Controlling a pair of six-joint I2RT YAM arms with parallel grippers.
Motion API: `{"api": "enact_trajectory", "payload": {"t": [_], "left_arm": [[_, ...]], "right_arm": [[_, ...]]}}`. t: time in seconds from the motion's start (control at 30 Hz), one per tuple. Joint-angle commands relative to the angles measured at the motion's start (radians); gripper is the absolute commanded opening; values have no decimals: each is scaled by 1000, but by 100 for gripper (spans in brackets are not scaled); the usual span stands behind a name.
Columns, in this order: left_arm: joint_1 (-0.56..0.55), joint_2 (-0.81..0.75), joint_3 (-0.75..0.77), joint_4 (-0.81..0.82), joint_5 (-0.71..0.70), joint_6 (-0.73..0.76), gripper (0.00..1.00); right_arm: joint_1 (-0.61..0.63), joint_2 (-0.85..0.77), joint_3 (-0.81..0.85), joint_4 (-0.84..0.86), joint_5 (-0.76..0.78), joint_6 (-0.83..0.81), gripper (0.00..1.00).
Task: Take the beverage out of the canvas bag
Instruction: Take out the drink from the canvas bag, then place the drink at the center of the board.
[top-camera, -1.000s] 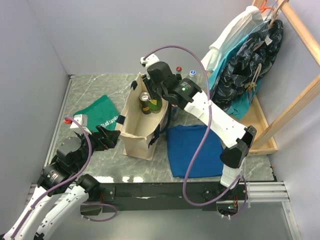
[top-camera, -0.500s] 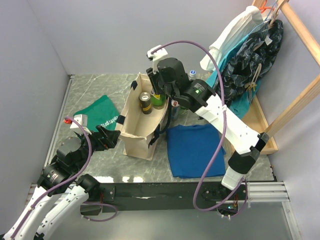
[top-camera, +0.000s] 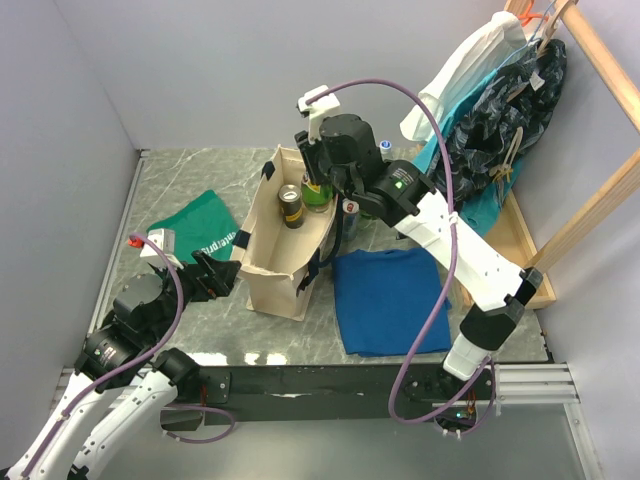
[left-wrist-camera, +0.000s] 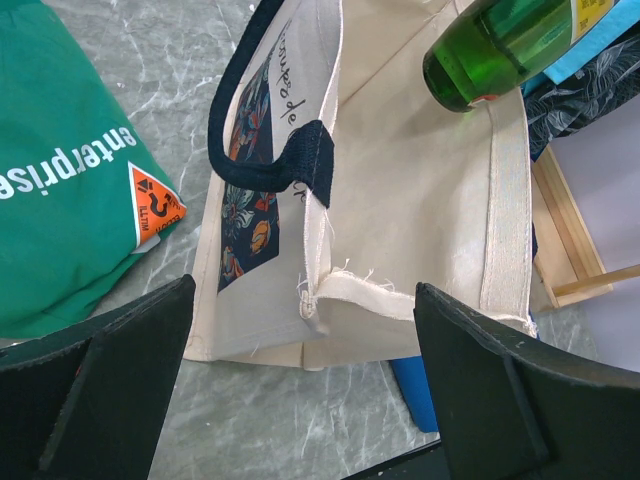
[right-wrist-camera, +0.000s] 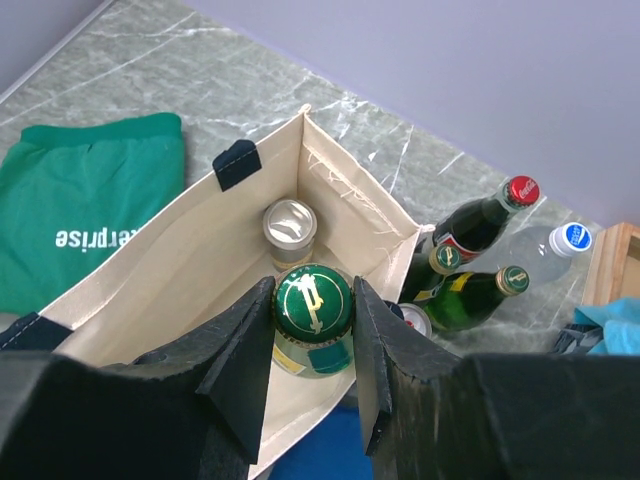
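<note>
The right claw (right-wrist-camera: 312, 335) is clenched on the neck of a green glass bottle with a green cap (right-wrist-camera: 313, 305). Set against a second ago it sits higher, with the arm more upright, and the bottle has come up with it. It now hangs at the open mouth of the boxy cream canvas bag with navy handles (top-camera: 275, 270), in the upper middle of the overhead view. The bottle's lower body shows below the fingers, but from above I can't tell whether its base has cleared the rim. In the left wrist view only the rounded base shows at top right; the frame edge cuts off the rest. A silver-topped can (right-wrist-camera: 289, 222) stands inside the bag just beyond the claw. The left claw (left-wrist-camera: 305, 390) is spread wide and empty, facing the bag's side.
</note>
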Motion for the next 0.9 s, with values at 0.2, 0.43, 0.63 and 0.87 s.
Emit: {"api": "enact_trajectory", "payload": {"t": [0.2,0.43,0.63,0.87], "left_arm": [[6,9,14,43,16,18,97],[8,12,13,44,19,17,96],[11,14,13,46,24,20,96],[14,14,11,47,27,20,96]], "right_arm": [[7,-166,-59,274,75,-39,0],[7,-180,-39,292,141,-69,0],[7,-221,-91,343,199,-67,0],[3,-269,-154,391,276,-75,0]]}}
